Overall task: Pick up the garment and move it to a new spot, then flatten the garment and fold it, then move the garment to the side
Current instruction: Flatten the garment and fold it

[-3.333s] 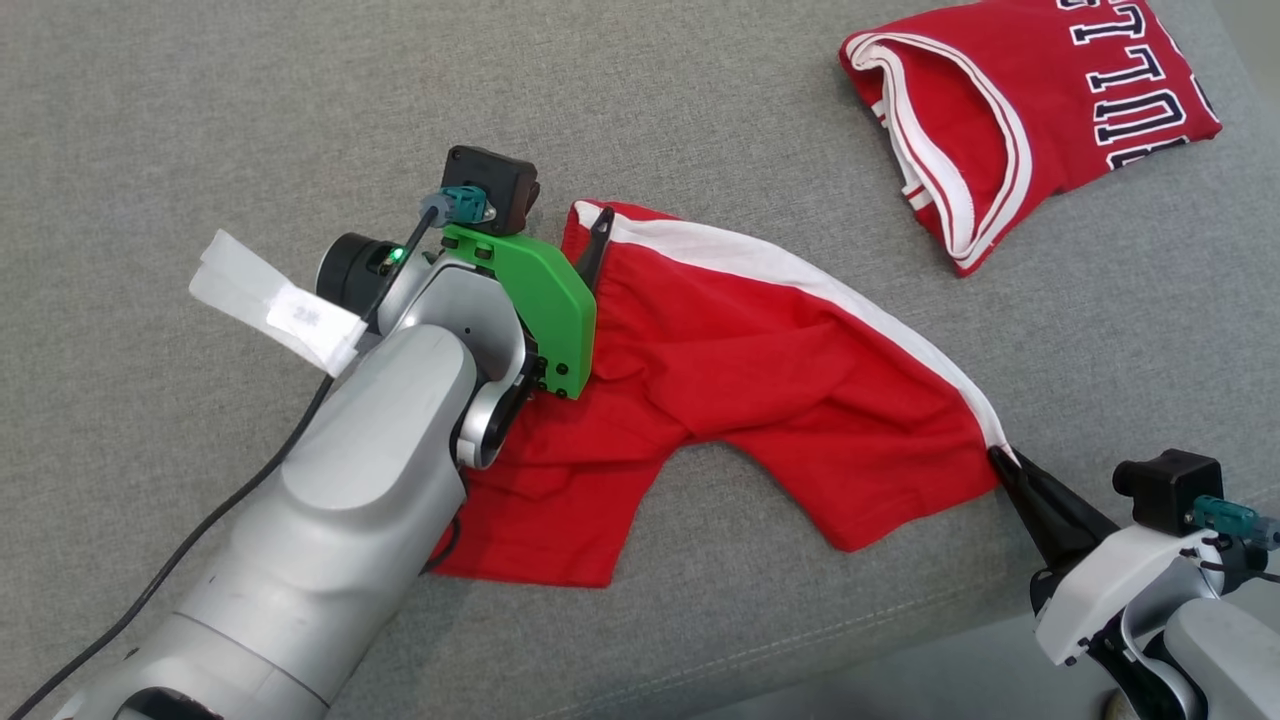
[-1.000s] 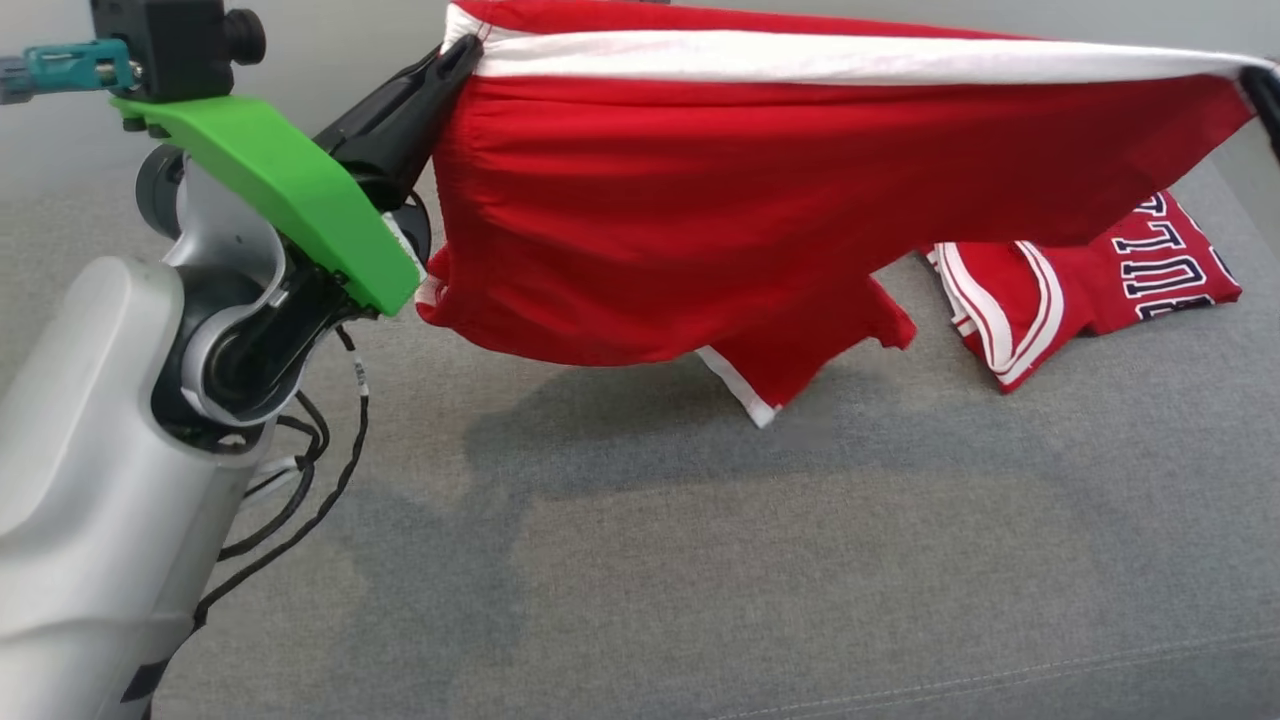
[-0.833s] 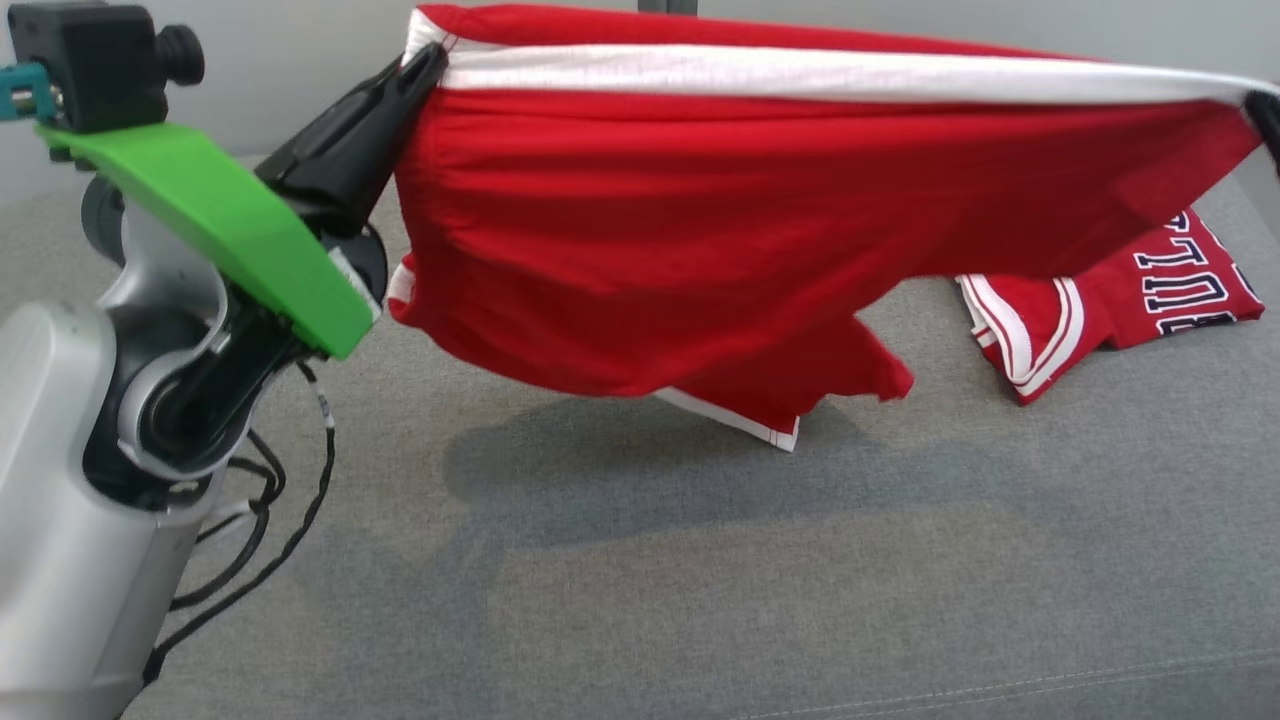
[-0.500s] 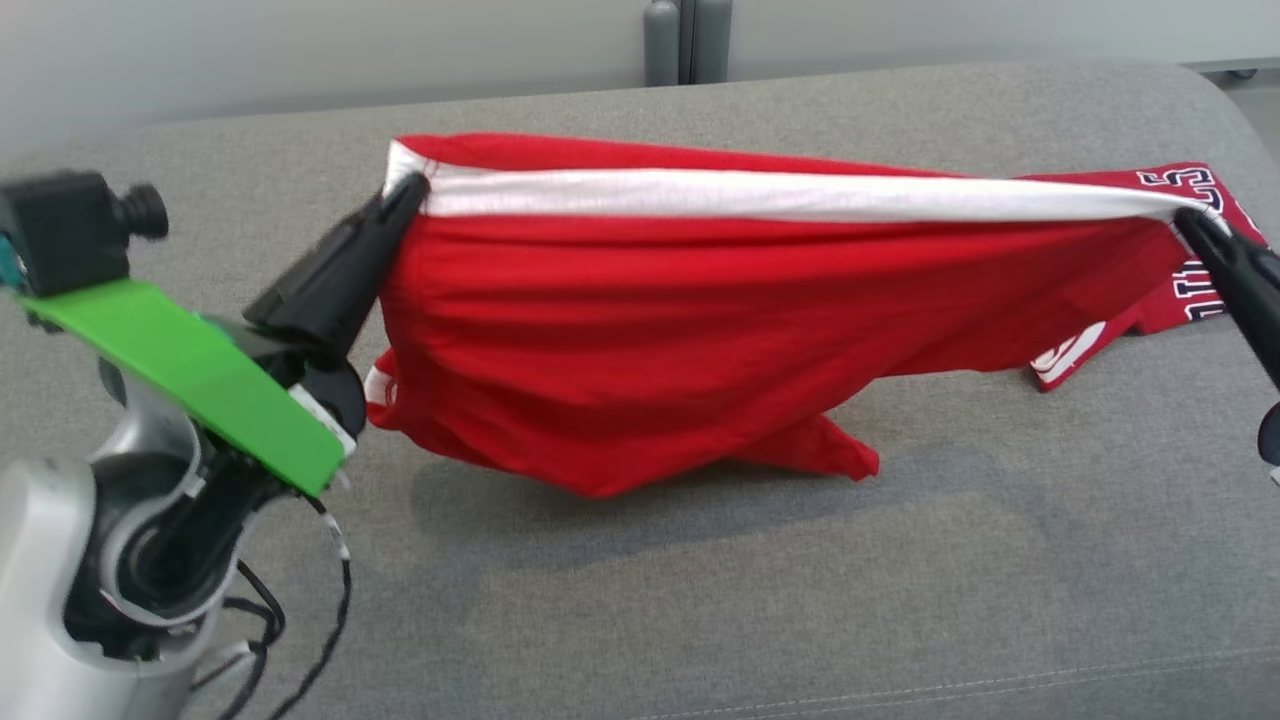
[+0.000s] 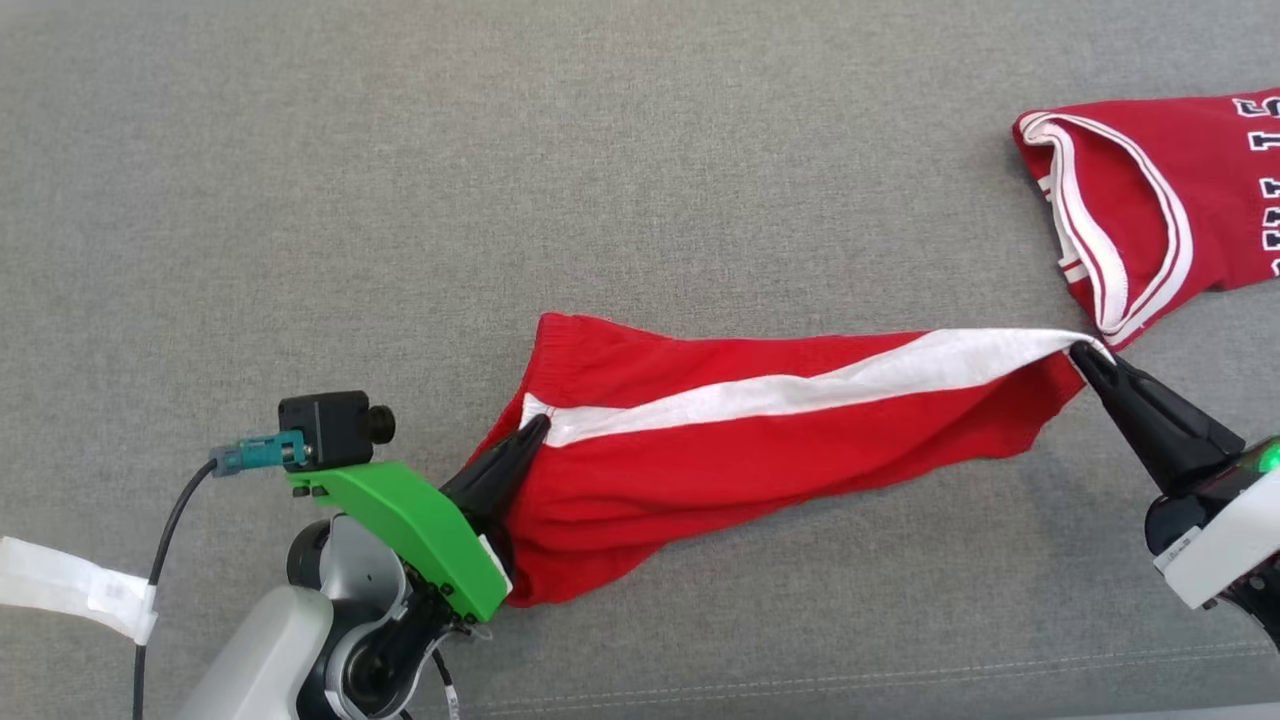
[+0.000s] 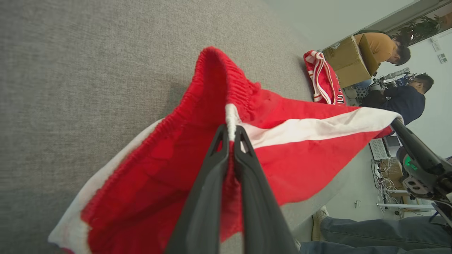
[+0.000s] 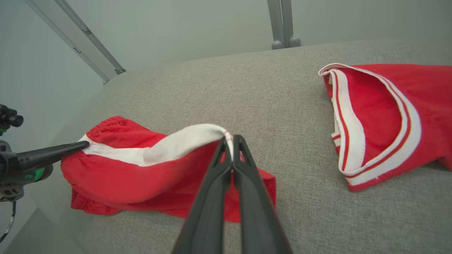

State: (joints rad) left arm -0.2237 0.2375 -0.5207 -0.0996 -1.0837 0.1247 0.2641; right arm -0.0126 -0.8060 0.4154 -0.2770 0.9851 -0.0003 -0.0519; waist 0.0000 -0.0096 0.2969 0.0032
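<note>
Nearest me, my left gripper (image 5: pixel 538 428) was pinched tight on the waistband end of the red shorts (image 5: pixel 760 470), right where the white side stripe (image 5: pixel 800 388) met the elastic. Its two dark fingers lay close together with only cloth between them. My right gripper (image 5: pixel 1082 352) was clamped likewise, its tips closed on the far end of that stripe, at the leg hem.

Between the two grips the stripe ran slack, and the shorts hung folded along it in one long band, the red cloth sagging down onto the grey cushion (image 5: pixel 500 150). The elastic bunched up a little above my left fingers.

Farther off, close by my right gripper's tips, a red jersey (image 5: pixel 1130 190) with white-trimmed openings and dark lettering lay on the same cushion. Beyond the cushion's edge, the left wrist view showed a cardboard box (image 6: pixel 348 63) with a person in an orange top (image 6: pixel 379 46) behind it and another in dark blue (image 6: pixel 406 102) alongside.
</note>
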